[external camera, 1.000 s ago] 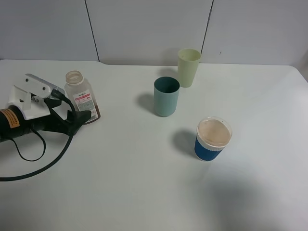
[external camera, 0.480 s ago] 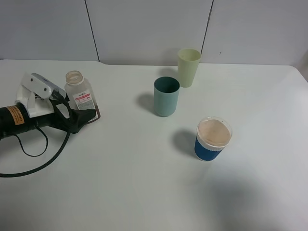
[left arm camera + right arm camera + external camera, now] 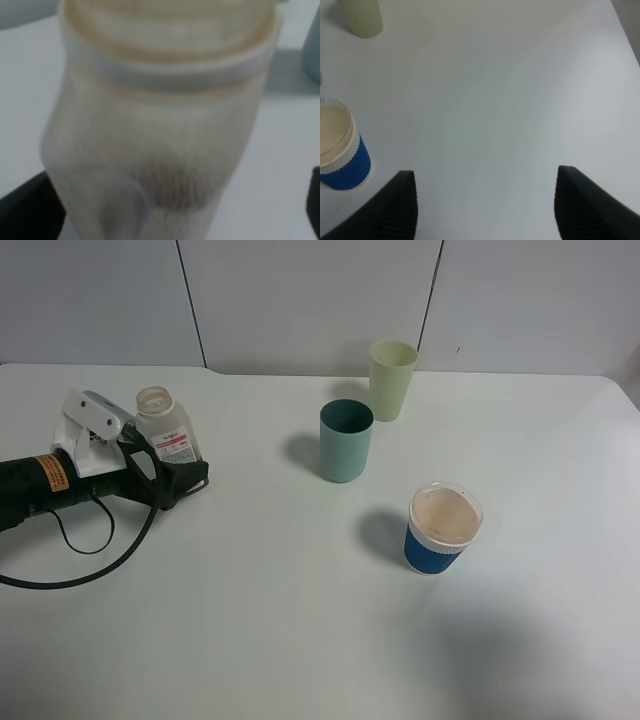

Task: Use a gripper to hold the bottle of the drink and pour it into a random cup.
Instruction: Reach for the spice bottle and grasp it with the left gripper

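Observation:
The bottle of the drink (image 3: 166,430) stands upright and uncapped at the left of the table, with its red-and-white label facing front. My left gripper (image 3: 180,478) is open, with its jaws on either side of the bottle's lower body. In the left wrist view the bottle (image 3: 160,125) fills the frame, blurred, and a black finger (image 3: 27,212) shows on each side of it. The teal cup (image 3: 346,441) stands upright near the table's middle, well right of the bottle. My right gripper (image 3: 490,210) is open and empty over bare table.
A pale yellow-green tumbler (image 3: 392,380) stands just behind the teal cup and also shows in the right wrist view (image 3: 362,17). A blue-sleeved cup with a clear lid (image 3: 443,528) stands front right of it, near my right gripper (image 3: 337,150). A black cable (image 3: 90,565) trails from the left arm.
My left gripper has slid right along the table toward the bottle, and its jaws now flank the bottle's base. The bottle and cups have not moved.

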Action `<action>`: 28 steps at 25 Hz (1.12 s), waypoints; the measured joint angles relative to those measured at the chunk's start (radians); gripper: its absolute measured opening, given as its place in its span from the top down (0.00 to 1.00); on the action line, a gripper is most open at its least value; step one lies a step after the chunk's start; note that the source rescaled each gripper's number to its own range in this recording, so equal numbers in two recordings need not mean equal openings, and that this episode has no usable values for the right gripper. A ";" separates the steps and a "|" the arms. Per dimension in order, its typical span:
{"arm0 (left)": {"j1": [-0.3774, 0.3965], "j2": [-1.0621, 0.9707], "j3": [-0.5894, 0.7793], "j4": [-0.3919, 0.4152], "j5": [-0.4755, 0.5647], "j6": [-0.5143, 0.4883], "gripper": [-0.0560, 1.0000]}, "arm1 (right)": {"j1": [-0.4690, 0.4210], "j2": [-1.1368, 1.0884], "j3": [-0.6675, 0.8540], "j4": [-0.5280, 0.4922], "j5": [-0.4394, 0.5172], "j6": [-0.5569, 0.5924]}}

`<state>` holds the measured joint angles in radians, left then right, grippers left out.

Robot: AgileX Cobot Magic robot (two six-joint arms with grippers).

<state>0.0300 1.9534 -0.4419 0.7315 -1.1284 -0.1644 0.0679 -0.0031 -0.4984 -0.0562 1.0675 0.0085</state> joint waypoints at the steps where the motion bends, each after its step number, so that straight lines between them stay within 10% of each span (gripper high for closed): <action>1: 0.000 0.012 0.000 -0.001 -0.001 0.000 0.05 | 0.000 0.000 0.000 0.000 0.000 0.000; 18: 0.000 0.093 -0.030 -0.024 -0.076 0.001 0.24 | 0.000 0.000 0.000 0.000 0.000 0.000; 28: 0.001 0.097 -0.035 -0.029 -0.066 -0.078 0.95 | 0.000 0.000 0.000 0.000 0.000 0.000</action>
<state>0.0312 2.0501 -0.4771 0.7025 -1.1949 -0.2421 0.0679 -0.0031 -0.4984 -0.0562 1.0675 0.0085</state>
